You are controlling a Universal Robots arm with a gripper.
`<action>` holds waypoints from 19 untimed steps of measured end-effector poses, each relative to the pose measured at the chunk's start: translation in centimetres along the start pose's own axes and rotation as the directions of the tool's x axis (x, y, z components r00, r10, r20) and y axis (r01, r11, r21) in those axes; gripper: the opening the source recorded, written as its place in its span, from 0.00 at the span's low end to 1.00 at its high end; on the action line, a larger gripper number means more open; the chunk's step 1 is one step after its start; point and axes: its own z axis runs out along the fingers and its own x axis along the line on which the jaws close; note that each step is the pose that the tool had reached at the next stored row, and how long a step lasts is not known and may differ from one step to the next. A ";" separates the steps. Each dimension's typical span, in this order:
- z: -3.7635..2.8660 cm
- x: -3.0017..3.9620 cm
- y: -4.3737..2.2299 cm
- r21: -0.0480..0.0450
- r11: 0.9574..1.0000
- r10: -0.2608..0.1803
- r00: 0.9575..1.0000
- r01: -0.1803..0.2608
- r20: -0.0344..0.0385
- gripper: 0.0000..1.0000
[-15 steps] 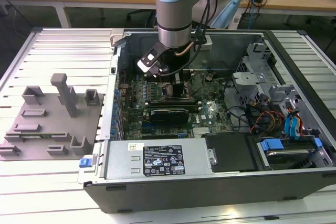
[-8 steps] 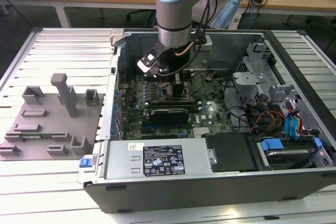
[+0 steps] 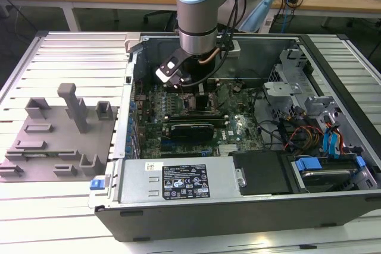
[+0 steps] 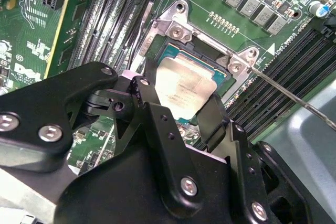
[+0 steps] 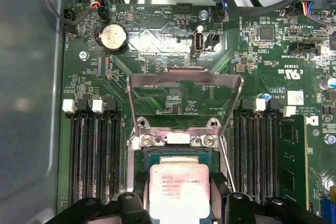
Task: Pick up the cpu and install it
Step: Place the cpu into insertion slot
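Over the socket (image 4: 169,52), the end effector (image 4: 182,95) seemingly clamps the cpu (image 4: 185,83).

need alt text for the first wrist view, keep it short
The cpu, a pale silvery square chip, is gripped between the black fingers just over the open socket of a green motherboard. The socket's metal load plate is swung open, with dark memory slots on both sides and a round coin battery beyond the plate.

Silvery matt metal cpu (image 5: 178,191), matt black gripper (image 4: 179,100)
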 end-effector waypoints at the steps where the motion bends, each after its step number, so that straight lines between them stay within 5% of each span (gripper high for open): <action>1: 0.01 0.00 0.01 0.000 1.000 0.000 1.000 0.000 0.000 0.55; 15: 0.03 0.01 0.14 0.000 1.000 0.000 1.000 0.000 0.000 0.62; 19: -0.81 0.00 0.22 -0.001 1.000 0.000 1.000 0.000 -0.001 0.62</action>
